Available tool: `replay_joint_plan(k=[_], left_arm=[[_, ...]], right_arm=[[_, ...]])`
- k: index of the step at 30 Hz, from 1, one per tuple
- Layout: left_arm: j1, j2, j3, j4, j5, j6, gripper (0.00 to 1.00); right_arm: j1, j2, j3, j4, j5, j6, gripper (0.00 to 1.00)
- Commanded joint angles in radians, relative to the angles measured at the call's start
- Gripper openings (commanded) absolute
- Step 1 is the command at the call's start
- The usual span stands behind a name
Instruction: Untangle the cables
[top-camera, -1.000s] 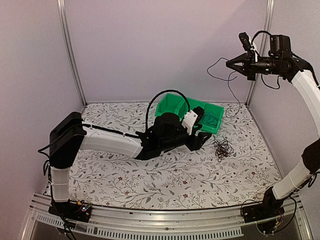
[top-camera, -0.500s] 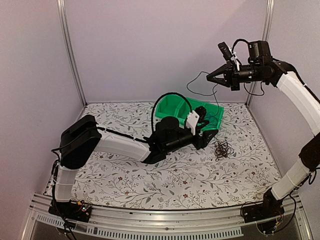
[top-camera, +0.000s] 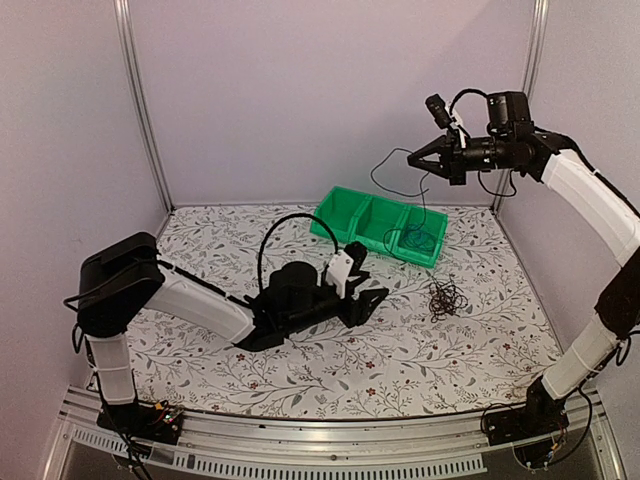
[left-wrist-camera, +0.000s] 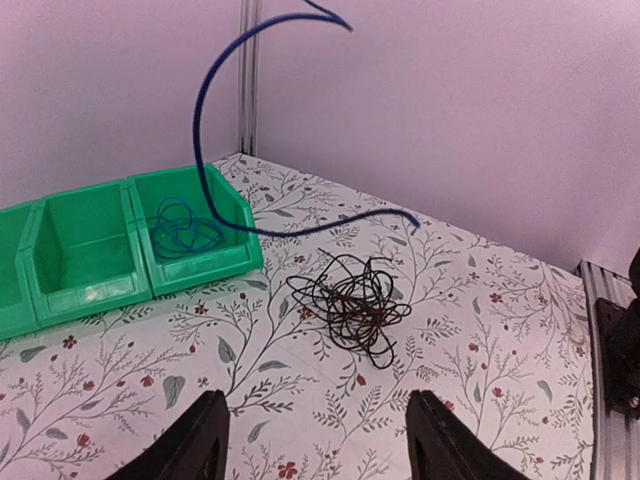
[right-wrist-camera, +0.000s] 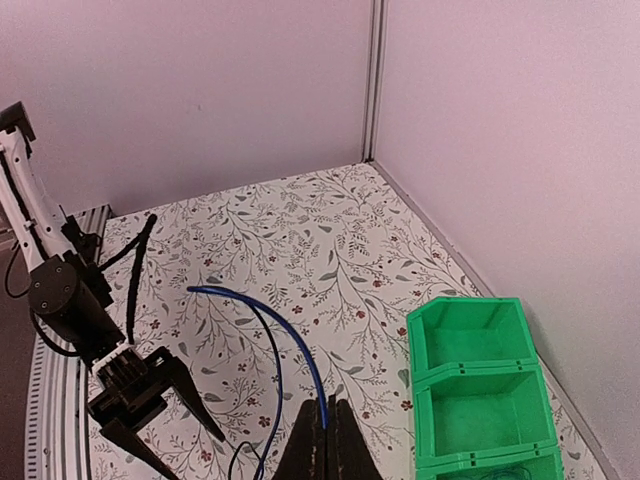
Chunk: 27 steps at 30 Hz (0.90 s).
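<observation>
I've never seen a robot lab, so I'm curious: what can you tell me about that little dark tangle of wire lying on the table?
The small tangle of thin black-brown wire is a loose clump of many overlapping curly loops, a few ends poking out. It looks fine and flexible. It lies flat on the flower-patterned table cover, right of centre, near but apart from the green plastic three-compartment bin. Nothing holds it.

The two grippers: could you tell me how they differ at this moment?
The left gripper is open and empty; the right gripper is shut on a blue cable. The left sits low over the table; the right hangs high, near the bins. Both are black.
</observation>
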Motion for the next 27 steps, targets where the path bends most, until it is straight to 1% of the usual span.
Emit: replay_joint_plan(k=[1,5,8,13,18,23,27], left_arm=[[0.008,-0.097,-0.103,-0.093,-0.106,-0.068,0.61],[0.008,-0.167,-0.171,-0.186,-0.157,-0.108,0.59],[0.009,-0.215,-0.210,-0.227,-0.176,-0.124,0.59],[0.008,-0.266,-0.229,-0.283,-0.191,-0.112,0.58],[0.009,-0.271,-0.223,-0.290,-0.201,-0.078,0.58],[0.009,-0.259,-0.203,-0.297,-0.201,-0.068,0.58],[0.009,-0.252,-0.203,-0.293,-0.199,-0.075,0.57]], right_arm=[[0.002,0.072,0.064,0.119,0.113,0.049,0.00],[0.001,0.152,0.117,0.173,0.200,0.050,0.00],[0.002,0.218,0.147,0.217,0.246,0.035,0.00],[0.000,0.341,0.226,0.260,0.333,0.010,0.00],[0.000,0.497,0.278,0.324,0.409,-0.022,0.00],[-0.002,0.650,0.355,0.340,0.530,-0.065,0.00],[-0.002,0.728,0.376,0.345,0.594,-0.106,0.00]])
